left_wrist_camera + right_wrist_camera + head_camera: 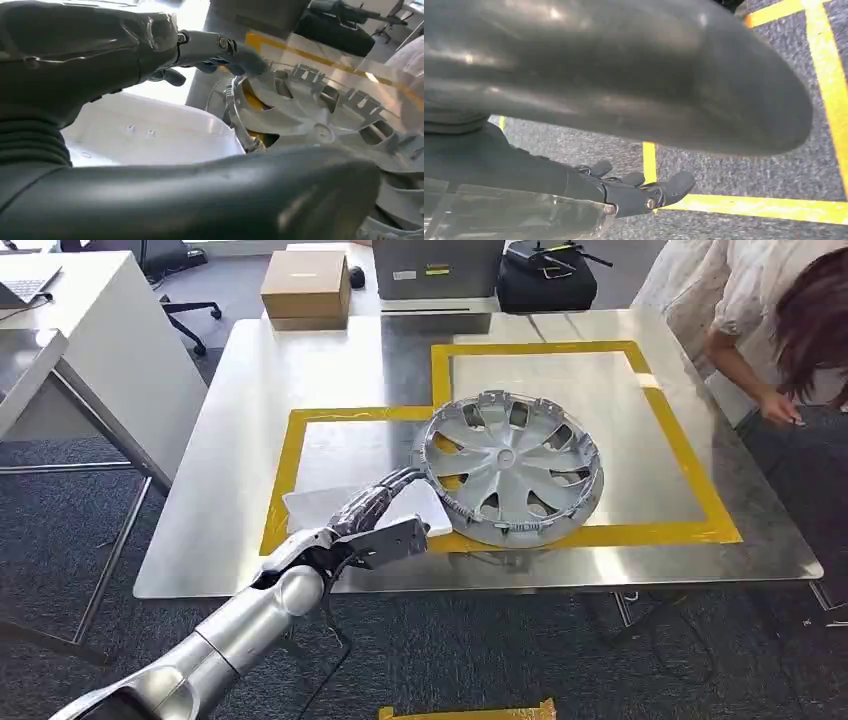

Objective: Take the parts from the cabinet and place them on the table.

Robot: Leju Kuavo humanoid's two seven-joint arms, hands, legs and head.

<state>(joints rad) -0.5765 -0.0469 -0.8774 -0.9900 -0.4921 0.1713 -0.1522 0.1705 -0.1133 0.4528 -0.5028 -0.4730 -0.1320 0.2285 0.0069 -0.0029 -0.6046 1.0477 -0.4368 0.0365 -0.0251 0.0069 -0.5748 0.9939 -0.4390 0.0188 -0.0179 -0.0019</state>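
Hubcap (510,468) — a silver wheel cover with spokes and a clipped rim — lies face down on the steel table (250,370), over the near part of the yellow tape outline (700,490), its near rim crossing the tape strip that runs along the table's front edge. It sits nearer the front edge than the back, roughly midway between the left and right edges.

From the left hand (385,505) the hubcap lies forward and to the robot's right. In the left wrist view, the dark fingers (235,50) reach over the rim at the cover's left side and the thumb lies low along its near edge, so the hand reads as touching the rim. Whether it actually clasps the rim or merely rests against it, I cannot tell. A white curved plastic part lies on the table just under and left of that hand.

The right hand (644,192) hangs over grey carpet marked with yellow floor tape (744,205), fingers loosely curled around nothing — well away from the table, so the left arm is plainly the nearer one.

My judgement: the part is already down on the table, and what remains is for the left hand to let go and draw back towards the front-left corner without dragging the rim.

A person (760,320) bends over the far right corner, hand near the table's right edge.
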